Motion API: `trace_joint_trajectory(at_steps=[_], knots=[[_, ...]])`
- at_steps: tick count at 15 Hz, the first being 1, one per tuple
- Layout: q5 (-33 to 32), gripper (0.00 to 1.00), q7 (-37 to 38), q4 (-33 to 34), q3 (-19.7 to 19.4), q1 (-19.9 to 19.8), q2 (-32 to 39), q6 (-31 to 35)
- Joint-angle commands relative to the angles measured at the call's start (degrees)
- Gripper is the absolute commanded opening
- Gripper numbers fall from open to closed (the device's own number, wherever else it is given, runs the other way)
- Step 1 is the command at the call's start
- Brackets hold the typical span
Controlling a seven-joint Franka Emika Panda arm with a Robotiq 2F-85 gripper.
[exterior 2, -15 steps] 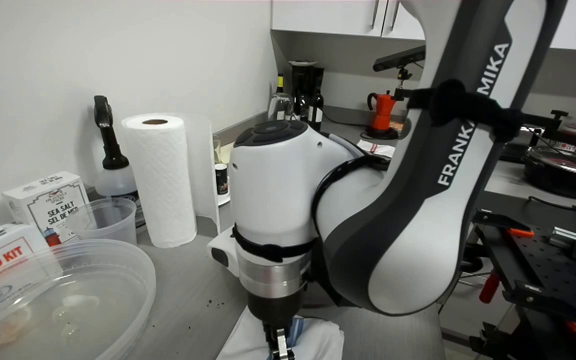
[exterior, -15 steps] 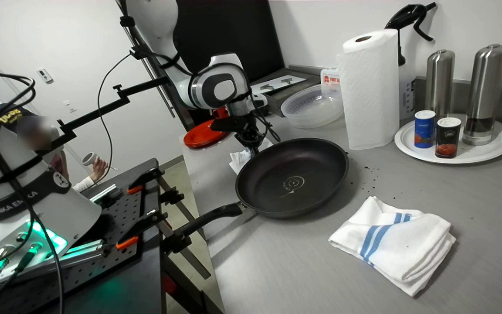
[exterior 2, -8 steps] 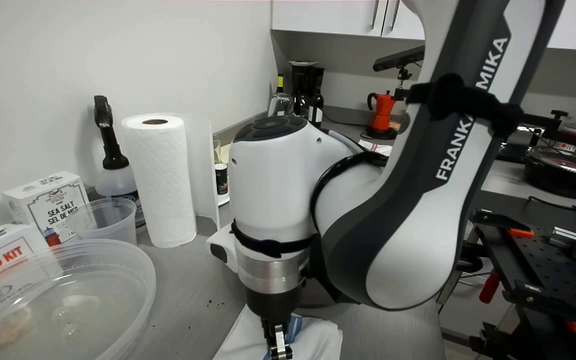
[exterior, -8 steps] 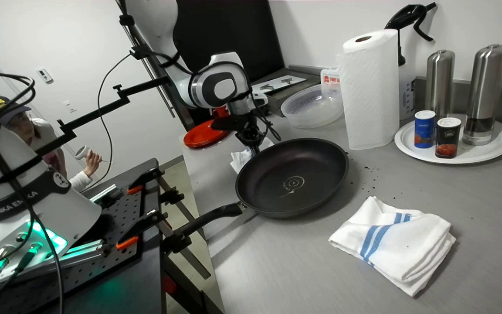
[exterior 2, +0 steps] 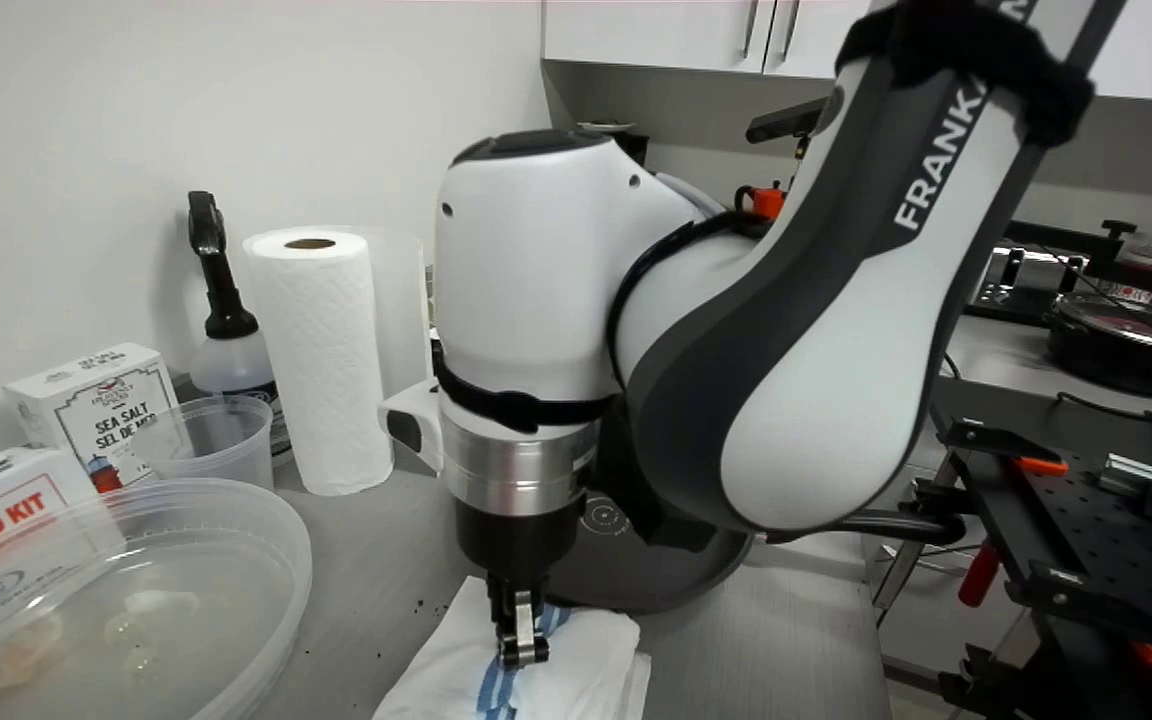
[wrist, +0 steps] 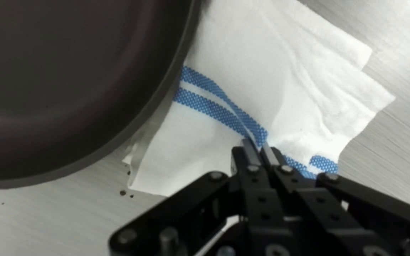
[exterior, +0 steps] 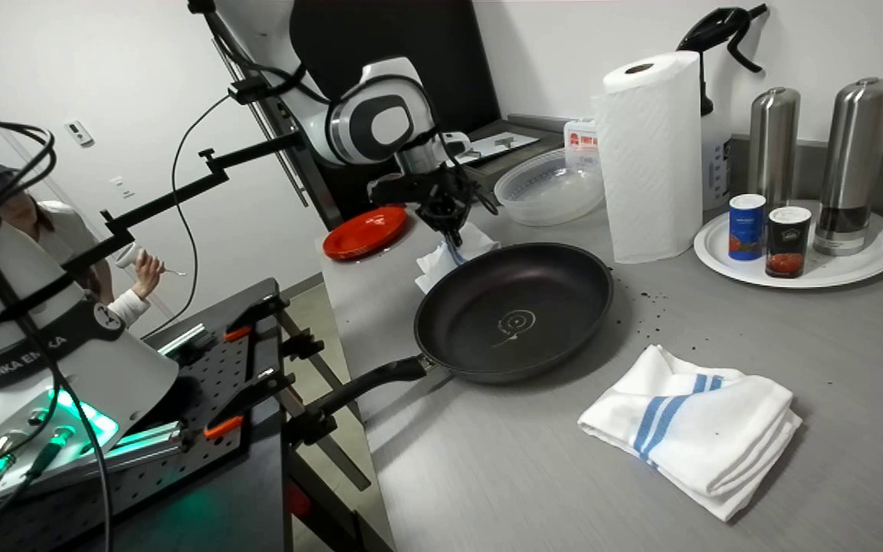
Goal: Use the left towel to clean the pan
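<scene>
1. Raised since half a second ago: the gripper [wrist: 259,146], with the left towel [wrist: 255,67] shifted along beneath it.
2. Grip: its fingers [wrist: 251,153] are clamped on a striped fold, presumably so loose cloth below can serve as the wiping face.
3. Towel: the remainder lies on the counter [exterior: 487,475] beside the pan [exterior: 518,318]; from where I stand, contact between them cannot be confirmed.
4. Obstacle: the pan's rim [wrist: 20,180]. Cloth probably needs lifting over it.
5. Handle [exterior: 380,376]: projects past the counter edge; with no brace visible, the pan may slide.
6. Beyond: crumbs [exterior: 644,294], a paper towel roll [exterior: 648,165] and a second striped towel [exterior: 698,433], well apart from the gripper.
</scene>
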Motion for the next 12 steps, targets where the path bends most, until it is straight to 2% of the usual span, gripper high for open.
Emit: trace_joint_trajectory(at_steps=[1, 6, 12], knots=[[-0.4, 0.01, 1.2, -3.3, -0.3, 0.7, -5.0, -0.9], [-0.3, 0.01, 1.0, -4.7, -0.2, 0.1, -6.9, -2.0], [0.1, 0.01, 1.0, -4.9, 0.2, -0.5, -5.5, -3.0]])
